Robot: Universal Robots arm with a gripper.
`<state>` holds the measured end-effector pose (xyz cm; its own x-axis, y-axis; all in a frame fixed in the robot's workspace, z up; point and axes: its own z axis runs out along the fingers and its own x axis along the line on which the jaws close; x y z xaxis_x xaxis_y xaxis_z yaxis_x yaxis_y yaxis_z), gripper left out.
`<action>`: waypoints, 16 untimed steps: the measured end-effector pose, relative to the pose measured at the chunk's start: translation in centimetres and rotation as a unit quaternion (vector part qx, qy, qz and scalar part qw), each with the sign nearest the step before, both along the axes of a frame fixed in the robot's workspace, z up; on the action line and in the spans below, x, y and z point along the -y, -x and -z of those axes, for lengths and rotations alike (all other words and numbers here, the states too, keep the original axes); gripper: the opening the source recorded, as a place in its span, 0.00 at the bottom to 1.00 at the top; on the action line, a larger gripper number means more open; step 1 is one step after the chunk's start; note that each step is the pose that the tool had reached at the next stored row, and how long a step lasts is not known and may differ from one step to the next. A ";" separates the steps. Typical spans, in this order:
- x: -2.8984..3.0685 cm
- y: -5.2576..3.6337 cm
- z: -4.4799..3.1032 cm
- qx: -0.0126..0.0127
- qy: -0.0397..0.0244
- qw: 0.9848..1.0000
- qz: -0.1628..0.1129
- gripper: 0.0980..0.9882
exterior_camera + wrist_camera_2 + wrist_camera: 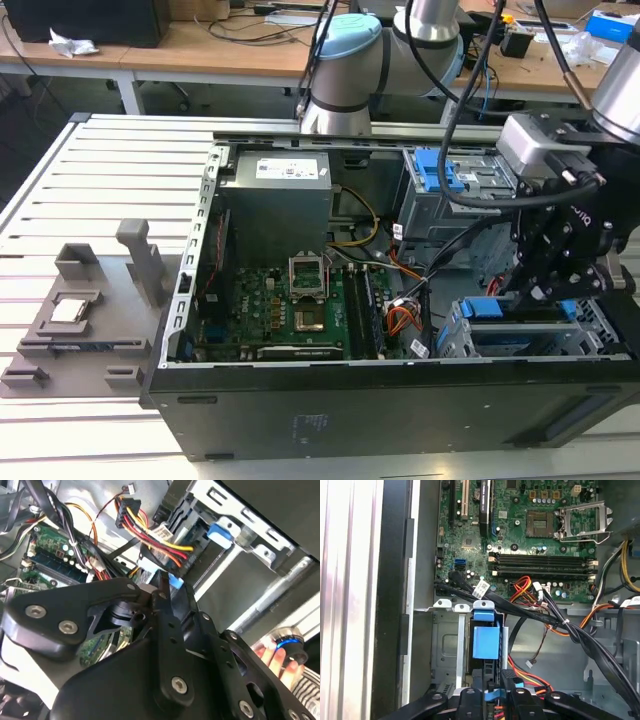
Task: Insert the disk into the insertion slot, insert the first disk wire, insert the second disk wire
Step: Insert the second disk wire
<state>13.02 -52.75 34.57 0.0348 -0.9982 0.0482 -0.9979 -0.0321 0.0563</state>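
Exterior view: end effector [553,292] low inside open case [300,420], at its right front corner, just above disk [520,335] seated in slot [455,340].

First wrist view: fingers [507,680] part open, around blue carrier tab [485,641].

Second wrist view: wire bundle [150,535] beside bay; hand [272,657] near case edge.
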 end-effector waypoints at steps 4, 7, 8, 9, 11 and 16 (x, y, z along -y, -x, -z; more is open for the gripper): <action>-0.06 0.00 -1.41 0.000 0.000 1.000 0.000 0.21; -0.28 0.00 -2.72 0.000 0.000 1.000 0.000 0.11; -0.32 0.00 -3.06 0.000 0.000 1.000 0.000 0.04; -0.35 0.00 -3.27 0.000 0.000 1.000 0.000 0.04; -0.39 0.00 -3.73 0.000 0.000 1.000 0.000 0.01; -0.40 0.00 -4.19 0.000 0.000 1.000 0.000 0.01</action>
<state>13.02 -52.36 38.76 0.0349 -0.9982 0.0481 -0.9979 -0.0321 0.0563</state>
